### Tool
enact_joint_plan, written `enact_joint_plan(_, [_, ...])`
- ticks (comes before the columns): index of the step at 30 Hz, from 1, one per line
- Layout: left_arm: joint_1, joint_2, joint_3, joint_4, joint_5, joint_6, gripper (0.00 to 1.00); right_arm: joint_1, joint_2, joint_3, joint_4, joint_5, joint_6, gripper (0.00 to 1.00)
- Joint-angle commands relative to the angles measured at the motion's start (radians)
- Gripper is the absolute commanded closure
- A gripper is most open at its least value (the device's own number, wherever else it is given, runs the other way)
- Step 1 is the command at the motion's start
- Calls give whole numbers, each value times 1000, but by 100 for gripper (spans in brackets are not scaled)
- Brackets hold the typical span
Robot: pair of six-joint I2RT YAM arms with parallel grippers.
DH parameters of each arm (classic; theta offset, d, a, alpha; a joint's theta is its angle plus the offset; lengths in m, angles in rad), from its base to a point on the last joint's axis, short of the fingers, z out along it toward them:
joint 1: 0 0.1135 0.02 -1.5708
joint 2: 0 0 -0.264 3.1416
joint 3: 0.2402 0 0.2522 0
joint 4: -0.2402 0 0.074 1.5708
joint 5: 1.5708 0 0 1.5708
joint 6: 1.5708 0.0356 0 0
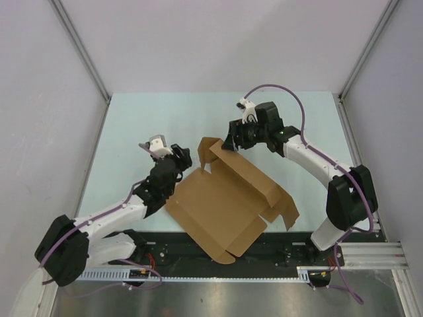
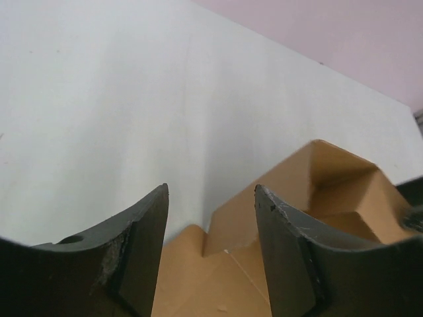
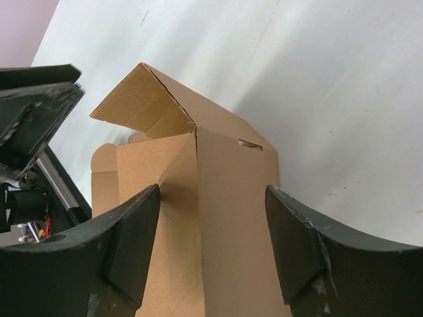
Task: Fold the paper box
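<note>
1. Far left, the left pincer (image 1: 180,158): matte black fingers (image 2: 142,244), scuffed at the edges and spread apart with nothing between them, just beside the box's left side.
2. Centre of the pale, smooth table (image 1: 132,119) lies the paper box (image 1: 218,211). It is plain brown cardboard, die-cut and half-formed, with a broad flat panel and a rounded tab (image 1: 225,255) at the near edge.
3. At its far side, a creased flap (image 1: 211,153) stands upright.
4. On the right, the right pincer (image 1: 229,144) is spread wide, its fingers straddling that raised wall. I cannot tell whether they touch it.
</note>
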Motion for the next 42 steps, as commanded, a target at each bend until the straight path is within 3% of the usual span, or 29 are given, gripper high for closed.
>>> enact_joint_plan(1, [41,75,29,-22,36,-74,39,6,5,4,-20,16,-20,31])
enact_joint_plan(14, [108,330,122,91,200,-78,39,6,5,4,-15,11,-17,31])
enact_joint_plan(18, [107,341,98,165,307,-99,43,4,8,4,-8,10,-14,31])
enact_joint_plan(29, [84,255,-32,277,386,-159,48,2,16,4,-3,5,-9,31])
enact_joint_plan(42, [-19,342,0,357,429,-136,49,9,21,4,-5,2,-6,31])
